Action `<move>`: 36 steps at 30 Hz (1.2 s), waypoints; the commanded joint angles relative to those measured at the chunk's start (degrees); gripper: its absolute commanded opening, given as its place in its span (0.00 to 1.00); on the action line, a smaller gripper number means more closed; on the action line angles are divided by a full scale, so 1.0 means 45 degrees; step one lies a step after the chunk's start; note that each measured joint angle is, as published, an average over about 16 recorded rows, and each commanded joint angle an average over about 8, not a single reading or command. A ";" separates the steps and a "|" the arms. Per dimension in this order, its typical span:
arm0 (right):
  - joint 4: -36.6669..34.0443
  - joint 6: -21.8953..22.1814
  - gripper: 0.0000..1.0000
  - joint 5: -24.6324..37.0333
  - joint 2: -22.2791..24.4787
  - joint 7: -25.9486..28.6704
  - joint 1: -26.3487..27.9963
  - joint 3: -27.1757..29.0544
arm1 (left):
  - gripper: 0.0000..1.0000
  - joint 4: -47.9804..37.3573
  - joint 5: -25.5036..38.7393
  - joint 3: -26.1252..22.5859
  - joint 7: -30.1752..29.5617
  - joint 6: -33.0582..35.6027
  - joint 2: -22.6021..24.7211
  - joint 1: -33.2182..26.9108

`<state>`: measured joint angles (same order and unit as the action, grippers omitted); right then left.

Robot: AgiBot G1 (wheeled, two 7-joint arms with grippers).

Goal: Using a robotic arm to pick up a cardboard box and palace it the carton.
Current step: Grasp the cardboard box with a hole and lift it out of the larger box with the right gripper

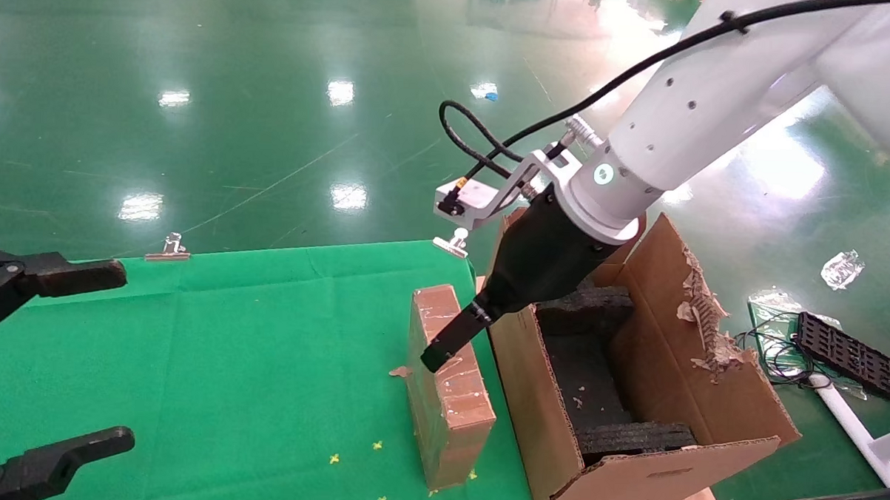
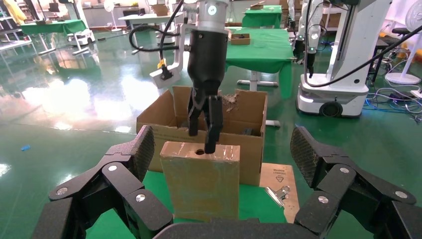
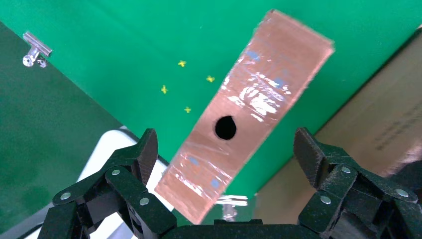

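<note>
While the head view shows it side-on, the right wrist view shows the right gripper (image 3: 224, 164) spread wide, empty, over one cardboard box (image 3: 244, 119) beside one carton (image 1: 632, 404)

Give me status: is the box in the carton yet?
Not yet. Done: the right end effector has been brought over the cardboard box, fingers open on either side of its taped top. In hand: the grasp, not closed. Left: lift the box, which stands on edge on the green table, and place it into the carton beside it. Left end effector is parked, open.
</note>
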<state>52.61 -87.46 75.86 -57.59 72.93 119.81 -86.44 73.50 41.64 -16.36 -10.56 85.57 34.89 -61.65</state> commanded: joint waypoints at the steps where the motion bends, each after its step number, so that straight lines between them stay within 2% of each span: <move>1: -0.0488 -0.0012 1.00 -0.0191 -0.0134 0.0044 -0.0169 0.0010 | 1.00 0.0000 -0.0001 -0.0002 0.0001 -0.0001 -0.0001 0.0000; 9: -0.1595 0.0063 0.98 0.0226 -0.1004 0.0182 -0.0640 -0.0402 | 1.00 0.0000 -0.0006 -0.0009 0.0004 -0.0004 -0.0004 -0.0002; 11: -0.1722 0.0056 0.82 0.0305 -0.1135 0.0137 -0.0707 -0.0472 | 1.00 0.0000 -0.0007 -0.0010 0.0005 -0.0005 -0.0004 -0.0002; 12: -0.1765 0.0047 0.71 0.0337 -0.1187 0.0114 -0.0732 -0.0503 | 0.99 0.0000 -0.0008 -0.0011 0.0006 -0.0005 -0.0005 -0.0002; 14: -0.1813 0.0024 0.46 0.0397 -0.1264 0.0076 -0.0763 -0.0558 | 0.89 0.0000 -0.0009 -0.0013 0.0007 -0.0006 -0.0005 -0.0003; 16: -0.1816 0.0002 0.21 0.0464 -0.1314 0.0067 -0.0771 -0.0611 | 0.72 0.0000 -0.0010 -0.0015 0.0007 -0.0006 -0.0006 -0.0003; 17: -0.1803 -0.0010 0.10 0.0493 -0.1330 0.0075 -0.0771 -0.0637 | 0.61 0.0000 -0.0011 -0.0016 0.0008 -0.0007 -0.0006 -0.0003; 19: -0.1754 -0.0028 0.01 0.0545 -0.1343 0.0110 -0.0763 -0.0680 | 0.36 0.0000 -0.0012 -0.0017 0.0009 -0.0008 -0.0007 -0.0004; 21: -0.1679 -0.0034 0.00 0.0598 -0.1338 0.0164 -0.0752 -0.0721 | 0.15 0.0000 -0.0013 -0.0019 0.0009 -0.0008 -0.0008 -0.0004; 24: -0.1530 -0.0029 0.00 0.0659 -0.1298 0.0264 -0.0739 -0.0772 | 0.01 0.0000 -0.0015 -0.0021 0.0011 -0.0009 -0.0009 -0.0005; 36: -0.0881 0.0105 0.00 0.0829 -0.1019 0.0617 -0.0812 -0.0920 | 0.00 0.0000 -0.0022 -0.0032 0.0016 -0.0014 -0.0013 -0.0007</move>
<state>48.56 -87.01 79.57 -62.17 75.62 116.18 -90.56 73.50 41.54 -16.50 -10.49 85.51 34.83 -61.68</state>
